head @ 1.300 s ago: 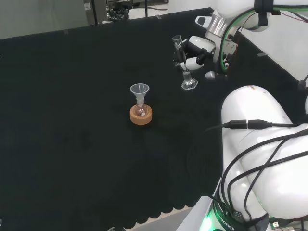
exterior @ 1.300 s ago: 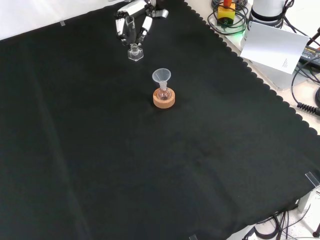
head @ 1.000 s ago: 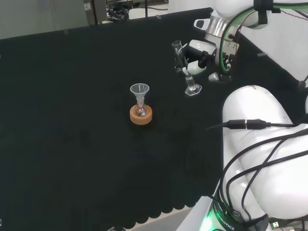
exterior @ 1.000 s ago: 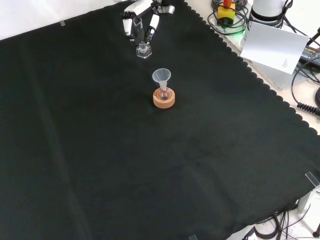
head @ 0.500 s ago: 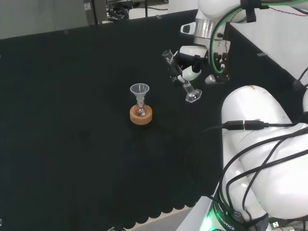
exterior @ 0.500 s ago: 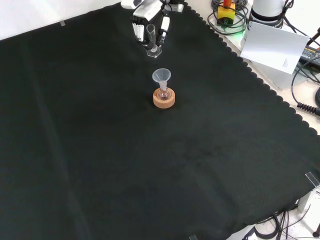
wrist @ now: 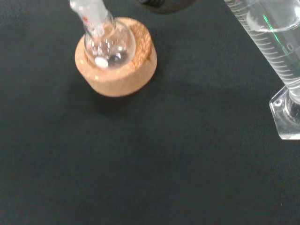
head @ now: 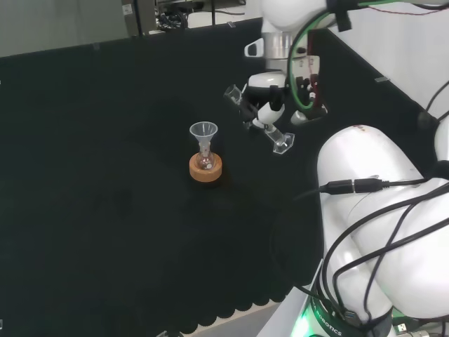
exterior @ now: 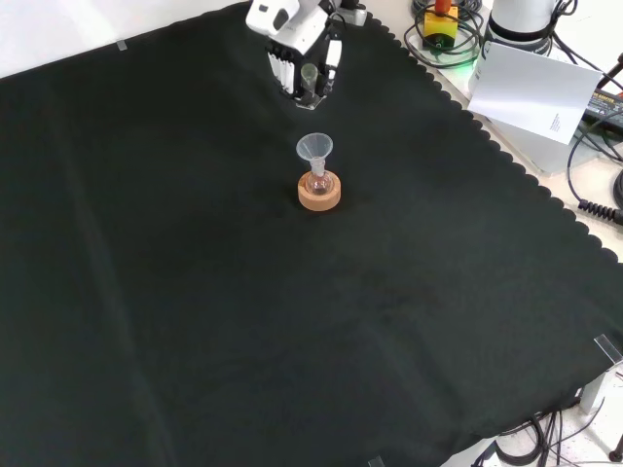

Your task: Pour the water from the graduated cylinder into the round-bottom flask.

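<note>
Head view, left to right: the round-bottom flask (head: 205, 161) is sitting in its cork ring (head: 206, 168) with a funnel (head: 203, 130) in its neck, and just right of it the hand (head: 268, 105) is carrying the graduated cylinder (head: 259, 121) tilted above the tabletop (head: 105, 210), mouth toward the funnel. The fingers are curling around the cylinder's mid-tube. Being thin, smooth glass holding water, it is likely light, slippery and fragile, so gripping mid-tube looks sensible.

Even, bright overhead light falls on the black cloth (exterior: 195, 292), which soaks it up and shows almost no shadows. The white arm (head: 372, 210) glares slightly. In the wrist view the flask (wrist: 108, 44) glints, the cylinder (wrist: 272, 42) catches a green reflection, and its near foot is soft.
</note>
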